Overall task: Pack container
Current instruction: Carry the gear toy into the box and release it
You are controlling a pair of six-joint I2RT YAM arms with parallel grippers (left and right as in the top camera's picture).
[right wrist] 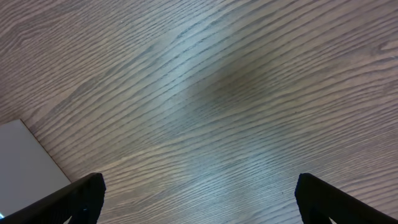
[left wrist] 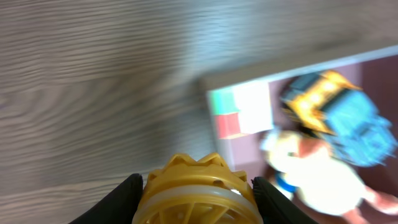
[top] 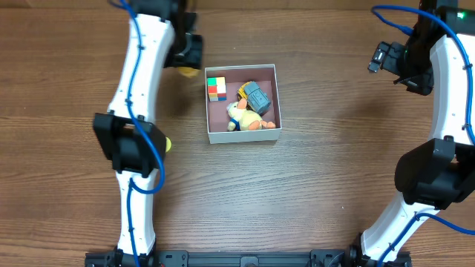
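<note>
Three toys (top: 241, 117) sit in the container (top: 243, 136), middle of the table (top: 319, 185). L gripper (left wrist: 198, 193) is opening around a yellow wheel toy (left wrist: 196, 177) right beside its wall, prob lined up to drop in. R gripper (right wrist: 199, 193) is wide open w/ nothing, well apart.

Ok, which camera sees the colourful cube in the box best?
The overhead view: there the colourful cube is sharp and whole, in the picture's top-left corner of the container. The left wrist view shows the colourful cube too, but blurred. The right wrist view does not show it at all.
</note>
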